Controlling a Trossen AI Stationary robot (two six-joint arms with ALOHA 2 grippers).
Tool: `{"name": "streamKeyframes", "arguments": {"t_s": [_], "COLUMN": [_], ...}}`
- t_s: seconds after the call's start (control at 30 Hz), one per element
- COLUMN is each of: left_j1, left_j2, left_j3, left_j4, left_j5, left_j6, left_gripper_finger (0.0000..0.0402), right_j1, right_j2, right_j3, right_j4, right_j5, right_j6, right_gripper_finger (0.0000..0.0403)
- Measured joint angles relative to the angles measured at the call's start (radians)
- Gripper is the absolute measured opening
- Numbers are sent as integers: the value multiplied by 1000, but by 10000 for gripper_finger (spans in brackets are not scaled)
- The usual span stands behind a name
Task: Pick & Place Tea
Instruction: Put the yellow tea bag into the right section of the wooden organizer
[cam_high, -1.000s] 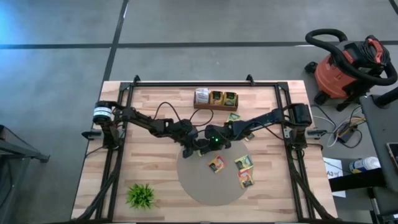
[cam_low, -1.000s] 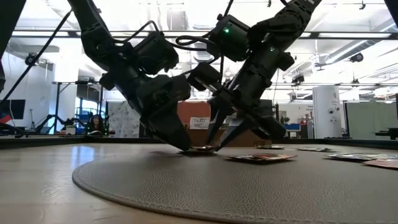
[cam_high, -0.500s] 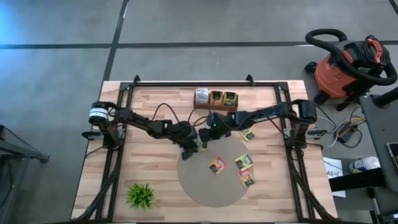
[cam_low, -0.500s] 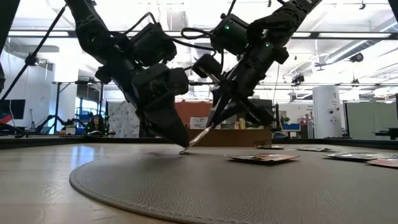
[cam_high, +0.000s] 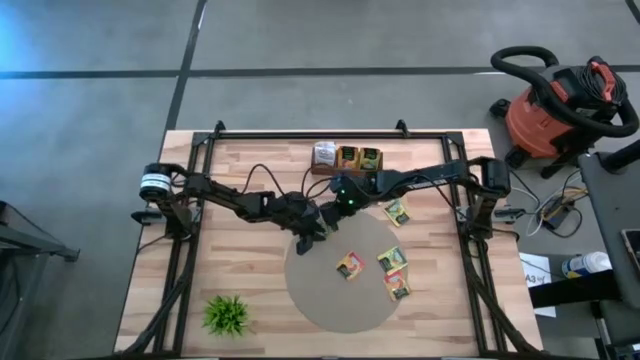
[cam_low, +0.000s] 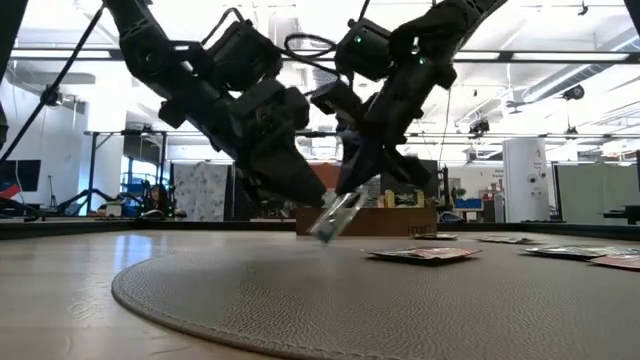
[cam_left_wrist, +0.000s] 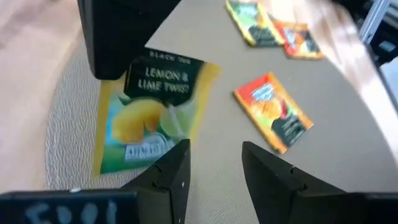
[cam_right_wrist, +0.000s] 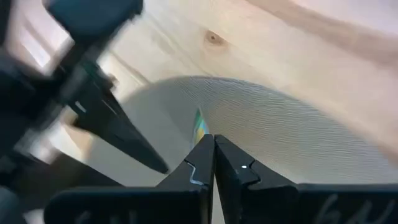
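High view: both arms meet over the far edge of the round mat (cam_high: 335, 290) on the worktop (cam_high: 250, 290).
Right pincer (cam_right_wrist: 213, 158): fingers pressed together, pinching the top edge of a yellow-green tea sachet (cam_left_wrist: 155, 115); sachet lifted clear of the mat, hanging tilted in the low view (cam_low: 338, 215).
Left pincer (cam_left_wrist: 214, 165): fingers apart, gripping nothing, just beside the held sachet.
Other tea: three sachets (cam_high: 380, 272) flat on the mat; one (cam_high: 398, 212) on bare wood right of the mat.
Box (cam_high: 347, 158): far side of worktop, more sachets inside.
Plant (cam_high: 227, 314): near left corner.
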Motion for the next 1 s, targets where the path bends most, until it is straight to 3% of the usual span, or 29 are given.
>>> {"name": "streamKeyframes", "arguments": {"t_s": [0.13,0.37,0.53,0.77,1.0], "left_j1": [-1,-2,-1,-1,-1], "left_j2": [-51,-157,-201,-213,-213], "left_j3": [2,2,3,3,3], "left_j4": [-6,-79,-99,-121,-162], "left_j5": [-19,-147,-184,-195,-204], "left_j6": [-17,-19,-19,-28,-44], "left_gripper_finger": [140,140,140,140,140], "right_j1": [-15,-120,-225,-294,-293], "right_j2": [-50,-74,-37,54,126], "right_j3": [80,351,480,581,588], "right_j4": [-185,-665,-759,-895,-905], "right_j5": [45,267,338,390,386], "right_j6": [-280,-807,-1102,-1325,-1392], "right_gripper_finger": [8,8,8,8,8]}}
